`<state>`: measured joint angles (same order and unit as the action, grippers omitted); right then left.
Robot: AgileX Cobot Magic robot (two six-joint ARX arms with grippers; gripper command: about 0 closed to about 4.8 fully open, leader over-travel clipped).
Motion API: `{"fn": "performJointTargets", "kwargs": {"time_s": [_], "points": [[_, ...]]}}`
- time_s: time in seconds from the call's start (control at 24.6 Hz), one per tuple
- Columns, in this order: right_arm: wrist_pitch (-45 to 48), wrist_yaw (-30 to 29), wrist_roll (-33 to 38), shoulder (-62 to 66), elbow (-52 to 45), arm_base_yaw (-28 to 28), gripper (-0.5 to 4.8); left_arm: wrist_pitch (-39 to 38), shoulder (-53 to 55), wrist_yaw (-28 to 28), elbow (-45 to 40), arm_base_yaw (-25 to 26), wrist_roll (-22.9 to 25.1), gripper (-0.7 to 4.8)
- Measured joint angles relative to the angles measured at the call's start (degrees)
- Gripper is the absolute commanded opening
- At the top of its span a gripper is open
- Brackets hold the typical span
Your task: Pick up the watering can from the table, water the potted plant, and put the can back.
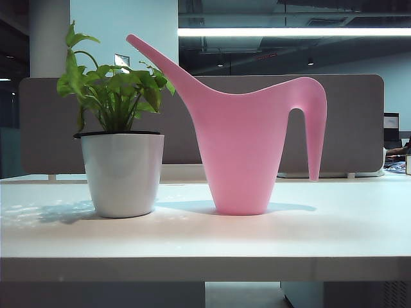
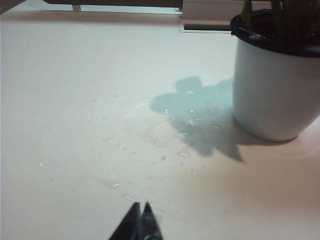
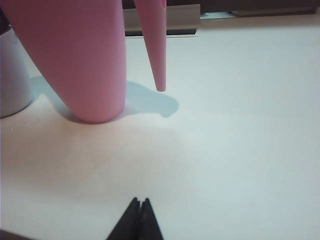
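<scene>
The pink watering can (image 1: 241,154) stands upright on the white table (image 1: 192,240), spout slanting up to the left, hooked handle (image 1: 314,128) on the right. Left of it stands the potted plant (image 1: 122,173), green leaves in a white pot with a black rim. No arm shows in the exterior view. My left gripper (image 2: 140,205) is shut and empty, low over the table, well short of the pot (image 2: 272,90). My right gripper (image 3: 140,201) is shut and empty, some way back from the can (image 3: 75,55) and its handle tip (image 3: 160,85).
Water drops and streaks (image 2: 160,135) lie on the table beside the pot. A grey partition panel (image 1: 359,122) runs along the back edge of the table. The thick front edge (image 1: 192,269) of the table is nearest the exterior camera.
</scene>
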<state>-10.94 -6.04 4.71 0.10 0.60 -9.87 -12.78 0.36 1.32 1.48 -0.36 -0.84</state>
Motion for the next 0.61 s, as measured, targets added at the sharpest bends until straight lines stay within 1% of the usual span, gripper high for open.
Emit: {"fn": "performJointTargets", "kwargs": {"time_s": [0.2,0.28,0.37,0.49,0.53,0.57,0.61], "points": [[1.03,0.04,0.07,0.0,0.2,0.0,-0.03,-0.17,0.59,-0.02,0.13,-0.5,-0.02,0.03],[0.96,1.62,1.07,0.0,1.57,-0.02,-0.03,-2.73,3.32,-0.02,1.7,-1.88,-0.02,0.03],[1.14,4.15,4.09,0.0,4.04,-0.02,-0.03,-6.27,6.34,-0.07,4.85,-4.02,0.0,0.03],[1.86,7.06,10.43,0.04,8.59,0.0,-0.03,-9.22,11.52,-0.07,9.99,-8.52,0.0,0.03],[2.03,7.06,12.15,0.13,11.52,-0.02,-0.03,-11.06,15.98,-0.07,13.14,-12.26,0.0,0.03],[1.99,6.69,12.46,0.2,12.79,-0.09,-0.02,-11.61,17.88,-0.04,14.4,-14.01,0.0,0.03],[0.66,5.64,12.68,0.42,16.04,-0.13,-0.02,-12.2,22.03,-0.04,17.35,-17.59,0.0,0.03]]}}
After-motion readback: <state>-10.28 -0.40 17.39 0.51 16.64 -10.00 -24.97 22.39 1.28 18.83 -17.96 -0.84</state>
